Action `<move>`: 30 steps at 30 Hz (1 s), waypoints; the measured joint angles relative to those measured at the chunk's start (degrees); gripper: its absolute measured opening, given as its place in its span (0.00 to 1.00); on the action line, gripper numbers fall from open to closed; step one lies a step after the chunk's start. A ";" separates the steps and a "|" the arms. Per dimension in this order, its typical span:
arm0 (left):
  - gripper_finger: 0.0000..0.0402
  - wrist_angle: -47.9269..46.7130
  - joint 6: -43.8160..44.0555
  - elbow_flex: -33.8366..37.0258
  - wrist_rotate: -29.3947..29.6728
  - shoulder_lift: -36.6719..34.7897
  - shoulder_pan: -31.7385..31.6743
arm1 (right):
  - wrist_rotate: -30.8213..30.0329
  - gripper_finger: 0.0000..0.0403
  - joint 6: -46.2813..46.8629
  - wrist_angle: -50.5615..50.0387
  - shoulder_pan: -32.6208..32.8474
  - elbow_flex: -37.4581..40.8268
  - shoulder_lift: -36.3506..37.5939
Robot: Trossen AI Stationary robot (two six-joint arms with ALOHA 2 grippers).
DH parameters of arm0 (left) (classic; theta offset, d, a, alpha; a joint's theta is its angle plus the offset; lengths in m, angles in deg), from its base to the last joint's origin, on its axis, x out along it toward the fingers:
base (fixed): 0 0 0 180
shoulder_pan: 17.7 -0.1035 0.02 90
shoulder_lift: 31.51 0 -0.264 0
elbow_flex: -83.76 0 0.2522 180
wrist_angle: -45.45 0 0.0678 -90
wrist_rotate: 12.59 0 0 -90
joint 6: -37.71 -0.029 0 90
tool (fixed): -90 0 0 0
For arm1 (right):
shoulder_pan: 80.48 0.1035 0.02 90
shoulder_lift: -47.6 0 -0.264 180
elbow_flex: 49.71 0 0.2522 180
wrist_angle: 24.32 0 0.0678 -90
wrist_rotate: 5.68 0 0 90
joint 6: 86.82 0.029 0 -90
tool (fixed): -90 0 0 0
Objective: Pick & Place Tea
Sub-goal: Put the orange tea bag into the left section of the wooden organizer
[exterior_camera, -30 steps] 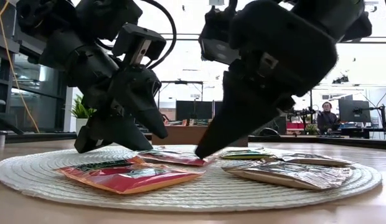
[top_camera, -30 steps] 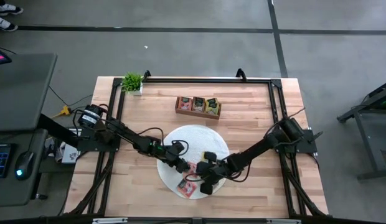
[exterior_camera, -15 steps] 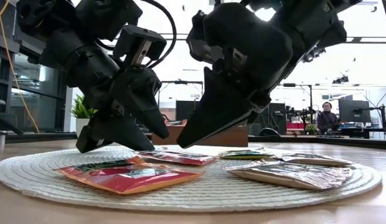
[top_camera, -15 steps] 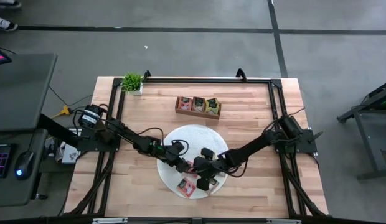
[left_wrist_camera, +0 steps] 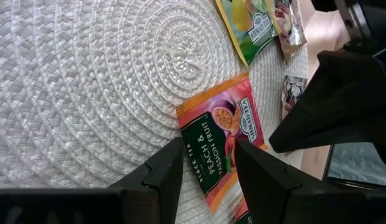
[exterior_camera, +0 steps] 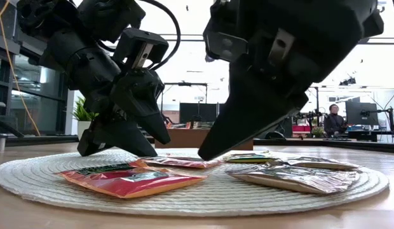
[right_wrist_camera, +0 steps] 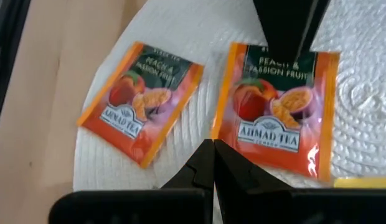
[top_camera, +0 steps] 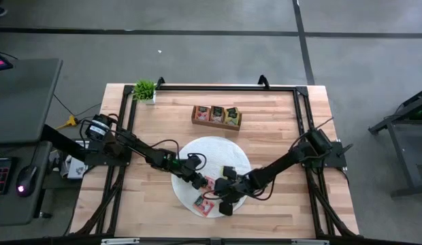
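Observation:
Several flat tea packets lie on the round white mat (top_camera: 211, 160). Two are orange-red peach packets (right_wrist_camera: 140, 102) (right_wrist_camera: 277, 109); a green-yellow one (left_wrist_camera: 246, 25) and a dark one (exterior_camera: 298, 177) lie farther off. My left gripper (left_wrist_camera: 208, 171) is open and low over the mat. Its fingers stand on either side of the dark-green end of one peach packet (left_wrist_camera: 221, 143). My right gripper (right_wrist_camera: 211, 155) is shut. It points down at the mat between the two peach packets, at the edge of that same packet. My right gripper comes slanting down from the table's right, with its shut fingertips (exterior_camera: 206, 152) at mat level beside the peach packet's side edge (right_wrist_camera: 221, 118). I cannot tell whether they touch the packet or only the mat. The packet lies flat on the mat.
A brown wooden tray (top_camera: 195, 121) with packets in its compartments stands beyond the mat toward the far edge. A small green plant (top_camera: 144, 89) stands at the far left corner. Bare wood (top_camera: 279, 129) lies around the mat. A person sits far back in the room (exterior_camera: 334, 121).
My right gripper rose off the mat and swung toward the left gripper. It then came back down and toward the near edge, ending with its tip at the mat beside the peach packet. The packets have not moved.

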 joint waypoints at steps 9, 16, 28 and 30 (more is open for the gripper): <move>0.36 -0.08 0.01 0.00 0.00 0.00 0.00 | -0.20 0.00 0.78 0.79 -1.07 -0.09 -1.63; 0.36 -0.11 0.01 0.00 -0.07 0.00 0.00 | 1.52 0.00 2.87 6.17 -1.11 -0.34 -5.25; 0.34 0.68 -0.86 0.07 -0.13 0.00 0.00 | 4.30 0.00 2.88 7.79 -3.43 -0.22 -5.84; 0.30 1.46 -1.60 0.07 -0.52 0.00 0.00 | 4.35 0.00 2.86 7.78 -3.50 -0.20 -5.87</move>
